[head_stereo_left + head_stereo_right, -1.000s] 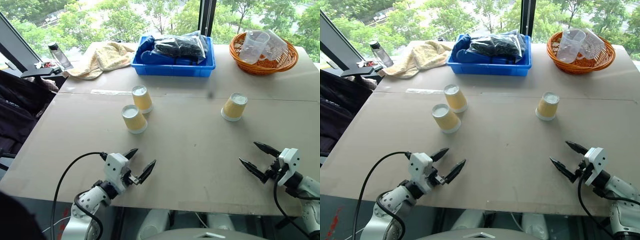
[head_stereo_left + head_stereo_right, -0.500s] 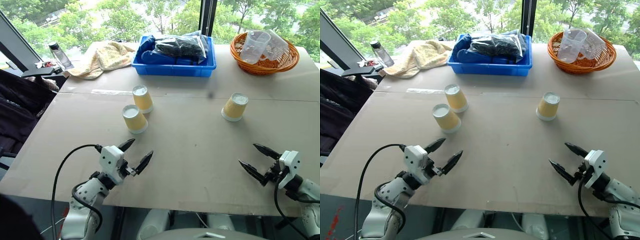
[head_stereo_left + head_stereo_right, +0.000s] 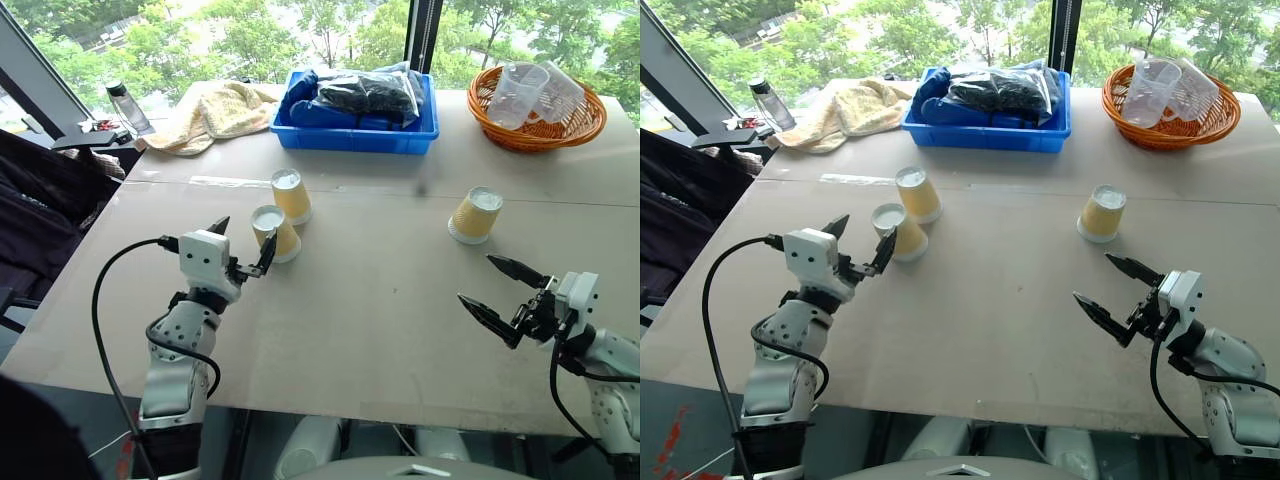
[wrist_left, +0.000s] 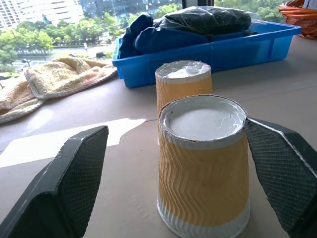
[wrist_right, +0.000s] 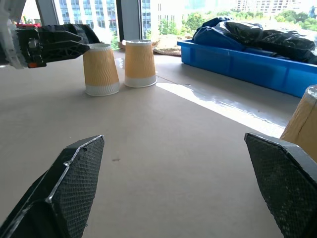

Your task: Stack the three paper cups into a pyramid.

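**A:** Where are you in the stacking?

**B:** Just reaching. Your left gripper (image 3: 243,250) stands wide open just short of the near cup (image 4: 203,163), empty; its twin (image 3: 291,196) is just behind, the third cup (image 3: 475,215) well apart toward the table's (image 3: 380,300) right edge.

**A:** And next?

**B:** Move in around it, then close gently on it. Your right gripper (image 3: 503,293) is open and empty.
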Controlling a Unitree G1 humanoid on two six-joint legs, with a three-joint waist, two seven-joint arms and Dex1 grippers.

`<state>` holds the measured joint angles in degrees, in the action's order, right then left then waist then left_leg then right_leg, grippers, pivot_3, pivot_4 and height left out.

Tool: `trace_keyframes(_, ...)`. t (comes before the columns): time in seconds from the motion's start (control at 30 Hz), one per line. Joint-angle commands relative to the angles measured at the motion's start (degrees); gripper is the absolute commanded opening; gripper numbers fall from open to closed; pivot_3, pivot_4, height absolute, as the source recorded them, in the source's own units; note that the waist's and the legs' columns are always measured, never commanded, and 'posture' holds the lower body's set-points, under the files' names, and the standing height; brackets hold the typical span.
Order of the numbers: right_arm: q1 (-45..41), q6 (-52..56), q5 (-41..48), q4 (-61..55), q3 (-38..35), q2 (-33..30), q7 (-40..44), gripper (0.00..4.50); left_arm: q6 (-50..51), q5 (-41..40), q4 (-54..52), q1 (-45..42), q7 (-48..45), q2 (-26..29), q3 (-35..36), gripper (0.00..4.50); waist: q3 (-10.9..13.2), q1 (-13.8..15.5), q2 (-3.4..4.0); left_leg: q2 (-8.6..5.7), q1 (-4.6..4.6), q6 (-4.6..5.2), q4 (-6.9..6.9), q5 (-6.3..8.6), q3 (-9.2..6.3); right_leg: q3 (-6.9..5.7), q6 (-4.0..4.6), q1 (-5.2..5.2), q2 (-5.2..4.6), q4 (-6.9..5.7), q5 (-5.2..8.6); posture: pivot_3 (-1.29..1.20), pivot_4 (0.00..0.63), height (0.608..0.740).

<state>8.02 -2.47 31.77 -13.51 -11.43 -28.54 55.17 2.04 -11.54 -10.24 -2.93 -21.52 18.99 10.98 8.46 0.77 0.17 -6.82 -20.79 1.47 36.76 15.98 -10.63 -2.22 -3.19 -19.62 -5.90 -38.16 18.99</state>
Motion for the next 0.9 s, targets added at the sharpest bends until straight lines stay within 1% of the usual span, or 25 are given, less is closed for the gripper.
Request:
trace_keyframes(0.03, -0.61, 1.53, 2.38, -3.75, -0.29, 0.05, -0.9, 4.48, 0.27, -0.94, 1.43, -0.72, -1.93, 0.74, -0.73, 4.5, 0.0, 0.0, 0.0, 0.0, 0.0, 0.0, 0.0, 0.0, 0.0, 0.0, 0.0, 0.0, 0.0, 0.0, 0.0, 0.0, 0.15, 0.74)
trace_keyframes(0.13, -0.29, 3.31, 4.8, -5.49, -0.32, -0.08, -0.17, 4.48, -0.42, -1.21, 2.5, -1.55, -3.76, 1.05, -1.37, 4.5, 0.0, 0.0, 0.0, 0.0, 0.01, 0.0, 0.01, 0.0, 0.0, 0.0, 0.0, 0.0, 0.0, -0.02, 0.0, 0.0, 0.15, 0.74)
trace_keyframes(0.33, 1.54, 6.75, 10.9, -10.66, 0.67, -1.24, 4.18, 4.48, -0.52, -1.5, 4.28, -2.8, -4.95, 1.27, -1.65, 4.5, 0.0, 0.03, 0.0, 0.0, 0.0, 0.0, 0.08, 0.0, -0.02, 0.0, -0.01, 0.01, 0.0, -0.06, -0.01, 0.0, 0.15, 0.74)
trace_keyframes(0.53, 1.19, 9.59, 11.78, -14.33, 1.54, -2.1, 3.0, 4.48, -0.47, -2.35, 5.29, -3.44, -4.58, 0.48, -1.25, 4.5, 0.01, 0.01, -0.02, 0.0, 0.0, 0.0, 0.14, 0.0, -0.01, 0.0, -0.02, 0.0, 0.0, -0.14, -0.01, 0.0, 0.15, 0.74)
trace_keyframes(0.9, -1.48, 10.59, 10.62, -13.48, 1.46, -1.7, 1.78, 4.48, -0.91, -0.95, 8.65, -6.44, -4.2, 0.17, -2.58, 4.5, 0.14, 0.01, -0.23, 0.0, -0.08, 0.0, 0.19, 0.0, -0.02, -0.01, -0.02, -0.05, 0.0, -0.15, -0.01, 0.0, 0.15, 0.74)
